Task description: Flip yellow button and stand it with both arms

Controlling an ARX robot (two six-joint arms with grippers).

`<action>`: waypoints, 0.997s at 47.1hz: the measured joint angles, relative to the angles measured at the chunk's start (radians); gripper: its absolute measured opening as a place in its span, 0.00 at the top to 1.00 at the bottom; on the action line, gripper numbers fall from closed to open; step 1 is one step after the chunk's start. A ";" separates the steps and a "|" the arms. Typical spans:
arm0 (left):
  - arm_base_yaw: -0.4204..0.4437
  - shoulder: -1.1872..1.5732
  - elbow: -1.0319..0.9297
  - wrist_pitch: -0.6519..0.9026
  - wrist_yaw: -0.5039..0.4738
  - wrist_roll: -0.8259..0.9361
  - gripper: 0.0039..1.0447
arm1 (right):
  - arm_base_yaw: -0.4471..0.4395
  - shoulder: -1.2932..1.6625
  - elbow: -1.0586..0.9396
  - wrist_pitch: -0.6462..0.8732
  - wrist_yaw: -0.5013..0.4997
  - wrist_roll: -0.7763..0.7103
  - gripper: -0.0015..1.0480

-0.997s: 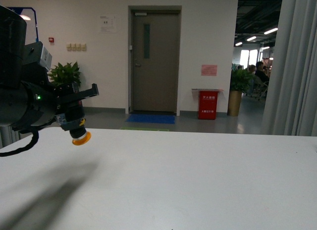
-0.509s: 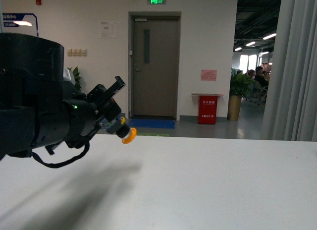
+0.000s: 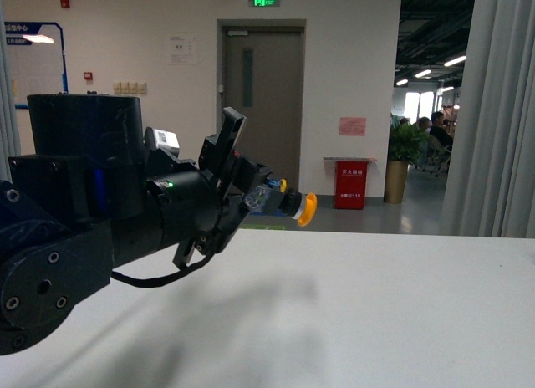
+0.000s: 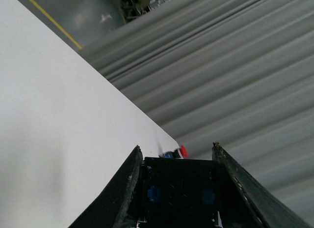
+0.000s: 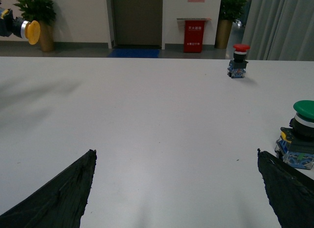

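Aloft, the left tool (image 3: pixel 257 194) clamps the yellow button (image 3: pixel 298 207) sideways; the right tool (image 5: pixel 175 155) gapes wide.

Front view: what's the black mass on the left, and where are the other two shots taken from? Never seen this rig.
A two-armed robot at a white table. The front view looks out from its body: the black mass is its left arm, whose left gripper holds the yellow button in the air, cap pointing sideways. The other two come from wrist cameras. The left wrist view looks along that gripper's fingers. The right wrist view shows the right gripper open and empty, with a red button and a green button standing on the table.
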 joint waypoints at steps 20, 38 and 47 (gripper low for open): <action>-0.057 0.095 -0.010 0.132 0.289 -0.130 0.66 | 0.000 0.000 0.000 0.000 0.000 0.000 0.07; -0.077 0.095 -0.053 0.280 0.346 -0.231 0.66 | 0.000 0.000 0.000 0.000 0.000 0.000 0.07; -0.076 0.097 -0.064 0.397 0.322 -0.336 0.66 | 0.000 0.000 0.000 0.000 0.000 0.000 0.07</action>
